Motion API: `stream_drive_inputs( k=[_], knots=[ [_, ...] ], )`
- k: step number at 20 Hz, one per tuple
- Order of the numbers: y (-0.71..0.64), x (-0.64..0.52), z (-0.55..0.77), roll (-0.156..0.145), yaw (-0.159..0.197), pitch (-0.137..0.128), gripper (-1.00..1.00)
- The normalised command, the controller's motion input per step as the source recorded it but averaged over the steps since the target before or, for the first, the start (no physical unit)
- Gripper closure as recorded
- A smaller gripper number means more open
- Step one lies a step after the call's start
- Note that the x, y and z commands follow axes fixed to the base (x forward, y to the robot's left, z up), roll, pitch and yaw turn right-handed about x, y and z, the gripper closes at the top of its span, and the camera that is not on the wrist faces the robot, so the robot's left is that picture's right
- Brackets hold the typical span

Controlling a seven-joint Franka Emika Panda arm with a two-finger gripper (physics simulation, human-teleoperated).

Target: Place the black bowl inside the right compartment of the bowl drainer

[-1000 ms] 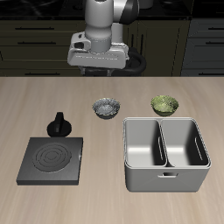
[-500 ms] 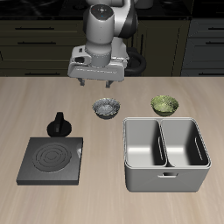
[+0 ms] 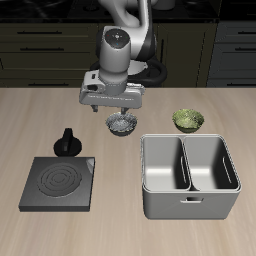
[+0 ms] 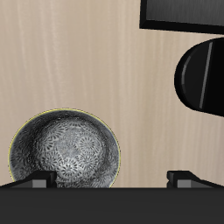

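The black bowl (image 3: 122, 124) stands upright on the table just behind the bowl drainer (image 3: 190, 206); its speckled grey-white inside (image 4: 66, 154) shows in the wrist view. My gripper (image 3: 108, 109) hangs open a little above the table, over the bowl's edge and partly beside it. In the wrist view the gripper (image 4: 112, 179) has its fingertips (image 4: 39, 182) wide apart and nothing between them. The bowl sits under one fingertip rather than midway. Both compartments of the grey tub are empty.
An olive-green bowl (image 3: 188, 119) rests behind the middle of the drainer's far edge. A small black knobbed object (image 3: 67, 142) (image 4: 206, 77) stands beside the black bowl, and the flat black stove plate (image 3: 60, 183) (image 4: 184, 16) lies nearer the front edge.
The arm has come down steadily, bringing the open gripper from well above the table to just over the black bowl. Nothing on the table has moved.
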Motion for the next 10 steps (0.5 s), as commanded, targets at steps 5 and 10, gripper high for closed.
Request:
stream_drive_inputs(
  k=[5, 10],
  knots=[
    [0.01, -0.04, -0.29, 0.006, -0.005, 0.042, -1.0],
    [-0.04, -0.04, -0.24, -0.009, -0.021, 0.036, -1.0]
  ],
)
